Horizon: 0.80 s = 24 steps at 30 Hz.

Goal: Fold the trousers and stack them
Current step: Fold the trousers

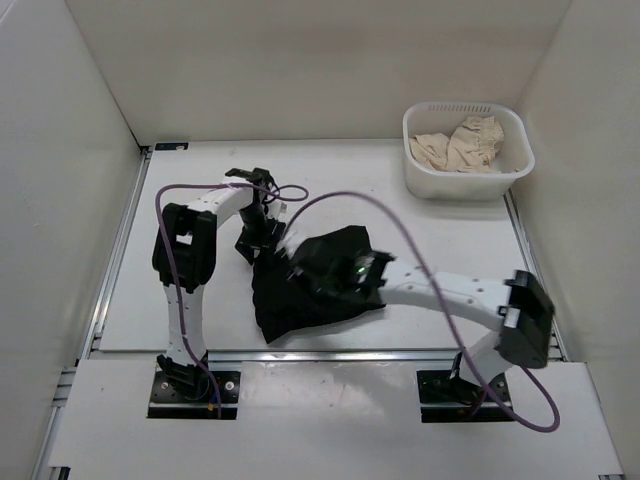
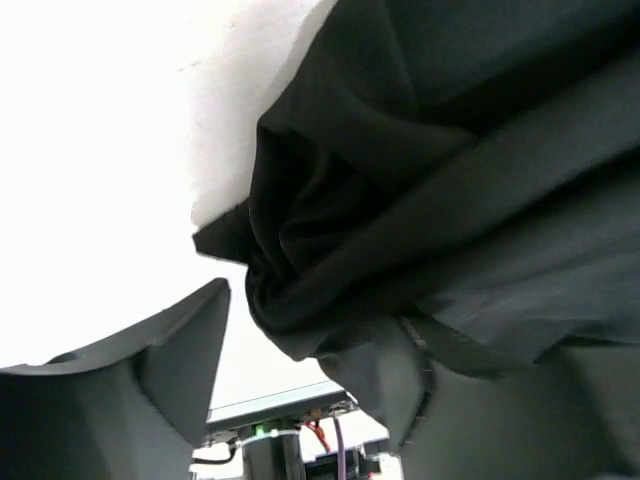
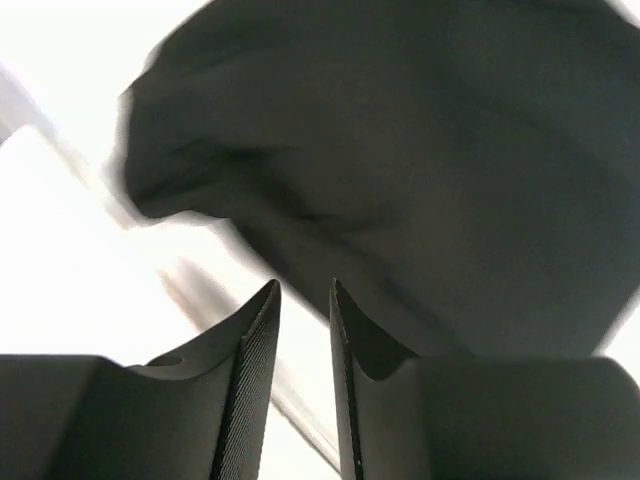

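The trousers [image 1: 300, 305] lie bunched on the worktop [image 1: 470, 235], toward its near edge and about midway across. The left end effector [image 1: 257, 243] stands at the far left edge of the heap. The right end effector [image 1: 300, 265] is over the heap, just right of the left one and nearer the front. In the left wrist view, the heap lies ahead and to the right, with one rolled fold between the fingers [image 2: 160, 370] and bare worktop ahead on the left. In the right wrist view, the heap lies ahead and to the right. A basket [image 1: 460, 186] stands well beyond and to the right of the right end effector, in the far right corner, with a crumpled cloth [image 1: 460, 145] in it.
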Available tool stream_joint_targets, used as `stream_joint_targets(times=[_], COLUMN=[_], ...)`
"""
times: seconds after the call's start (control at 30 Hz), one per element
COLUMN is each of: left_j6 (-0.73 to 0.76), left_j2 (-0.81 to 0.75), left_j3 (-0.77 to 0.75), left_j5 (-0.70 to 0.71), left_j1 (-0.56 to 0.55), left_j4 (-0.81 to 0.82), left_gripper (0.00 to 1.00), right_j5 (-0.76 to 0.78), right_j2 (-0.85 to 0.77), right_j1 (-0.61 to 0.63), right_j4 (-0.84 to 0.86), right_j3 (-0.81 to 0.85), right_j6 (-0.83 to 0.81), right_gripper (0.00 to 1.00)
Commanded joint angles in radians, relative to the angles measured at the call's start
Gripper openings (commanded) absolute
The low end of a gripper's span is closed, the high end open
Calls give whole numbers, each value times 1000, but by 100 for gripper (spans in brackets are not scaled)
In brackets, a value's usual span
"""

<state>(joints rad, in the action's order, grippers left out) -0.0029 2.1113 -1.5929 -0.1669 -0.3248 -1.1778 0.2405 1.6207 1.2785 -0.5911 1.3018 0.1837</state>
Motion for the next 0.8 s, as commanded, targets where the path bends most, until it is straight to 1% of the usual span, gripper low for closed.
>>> stream_joint_targets(times=[0.0,0.03,0.07,0.1,0.13,0.2,0.23,0.27,0.33,0.37,0.43,0.47,0.53,0.6,0.67,0.77], left_j6=[3,3,3,3,3,3,3,3,3,3,3,3,3,3,3,3], left_j2=[-154,-181,-207,-261,-286,-329,-329,-329,-291,-277,-232,-215,-163,-130,-83,-47], left_j3=[-45,-45,-45,-36,-13,29,84,114,168,210,258,258,258,220,156,105], left_j5=[-2,-2,-2,-11,-20,-29,-29,-19,1,18,70,90,130,173,182,213], left_j1=[-2,-2,-2,-2,-2,-11,-23,-23,-36,-36,-36,-36,-36,-36,-36,-36], left_j4=[0,0,0,0,0,0,0,13,38,76,125,150,208,233,242,262], left_gripper=[71,79,83,83,84,84,84,82,79,77,71,71,68,66,65,64], right_j5=[60,13,-30,-68,-99,-135,-145,-156,-181,-194,-205,-205,-216,-225,-234,-224], right_j2=[-152,-168,-201,-217,-232,-263,-272,-291,-309,-321,-321,-321,-321,-331,-367,-424], right_j1=[-192,-284,-329,-365,-422,-459,-485,-496,-516,-528,-528,-528,-538,-538,-527,-527], right_j4=[25,52,77,103,147,160,174,184,212,244,254,269,299,342,352,352], right_j3=[-110,-184,-225,-263,-298,-380,-403,-456,-510,-535,-585,-599,-662,-703,-746,-783], right_j6=[190,227,253,298,316,362,373,385,421,433,468,480,525,554,595,626], right_gripper=[32,32,33,42,45,45,45,45,45,45,44,44,41,41,41,41])
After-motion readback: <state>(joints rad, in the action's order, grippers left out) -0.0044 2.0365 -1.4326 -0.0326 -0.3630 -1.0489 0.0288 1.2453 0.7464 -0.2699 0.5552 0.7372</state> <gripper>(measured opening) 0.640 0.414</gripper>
